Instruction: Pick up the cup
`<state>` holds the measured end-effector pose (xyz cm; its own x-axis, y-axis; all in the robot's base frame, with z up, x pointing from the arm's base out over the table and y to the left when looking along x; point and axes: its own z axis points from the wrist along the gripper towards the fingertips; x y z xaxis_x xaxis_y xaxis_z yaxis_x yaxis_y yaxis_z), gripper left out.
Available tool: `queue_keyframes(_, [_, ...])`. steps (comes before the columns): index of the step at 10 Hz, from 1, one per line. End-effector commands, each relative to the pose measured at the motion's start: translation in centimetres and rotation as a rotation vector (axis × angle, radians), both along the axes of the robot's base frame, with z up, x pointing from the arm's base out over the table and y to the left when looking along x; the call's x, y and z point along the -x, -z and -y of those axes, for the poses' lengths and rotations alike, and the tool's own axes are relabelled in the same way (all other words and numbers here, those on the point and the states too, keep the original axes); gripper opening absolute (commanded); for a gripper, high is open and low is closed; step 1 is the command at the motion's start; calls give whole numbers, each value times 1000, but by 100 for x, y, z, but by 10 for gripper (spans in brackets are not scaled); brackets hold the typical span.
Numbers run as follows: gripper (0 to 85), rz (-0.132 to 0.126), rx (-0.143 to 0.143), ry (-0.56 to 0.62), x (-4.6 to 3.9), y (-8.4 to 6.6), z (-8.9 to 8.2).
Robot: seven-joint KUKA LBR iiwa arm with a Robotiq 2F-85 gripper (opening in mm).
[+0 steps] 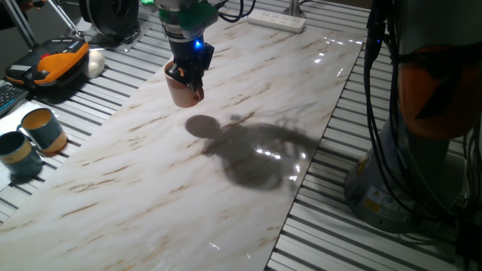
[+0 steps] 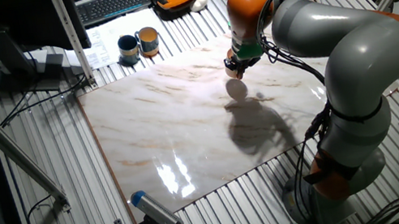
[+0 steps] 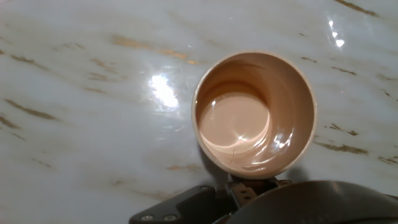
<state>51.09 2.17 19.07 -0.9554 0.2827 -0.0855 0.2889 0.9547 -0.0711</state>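
Note:
The cup (image 1: 181, 91) is a small salmon mug with a lighter inside. It hangs in my gripper (image 1: 188, 75) above the marble board (image 1: 151, 196), and its shadow (image 1: 200, 126) lies apart from it on the board. The gripper is shut on the cup's handle. In the hand view the cup (image 3: 255, 112) is seen from above, empty, with the gripper (image 3: 249, 183) clamped just outside its near rim. Its handle is hidden. In the other fixed view the gripper (image 2: 235, 69) is over the board's far right part.
Two teal mugs (image 1: 45, 129) (image 1: 16, 154) stand off the board's left edge, also in the other fixed view (image 2: 128, 49) (image 2: 147, 40). An orange-black device (image 1: 56, 60) and a white power strip (image 1: 275, 20) lie beyond the board. The arm's base (image 2: 340, 161) stands beside the board.

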Motion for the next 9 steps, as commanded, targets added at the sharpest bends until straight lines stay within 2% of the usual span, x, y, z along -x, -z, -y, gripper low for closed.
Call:
queue_keyframes(1, [0,0,0,0,2,3,-1])
queue_keyframes(9, [0,4,8,2,14,15,-11])
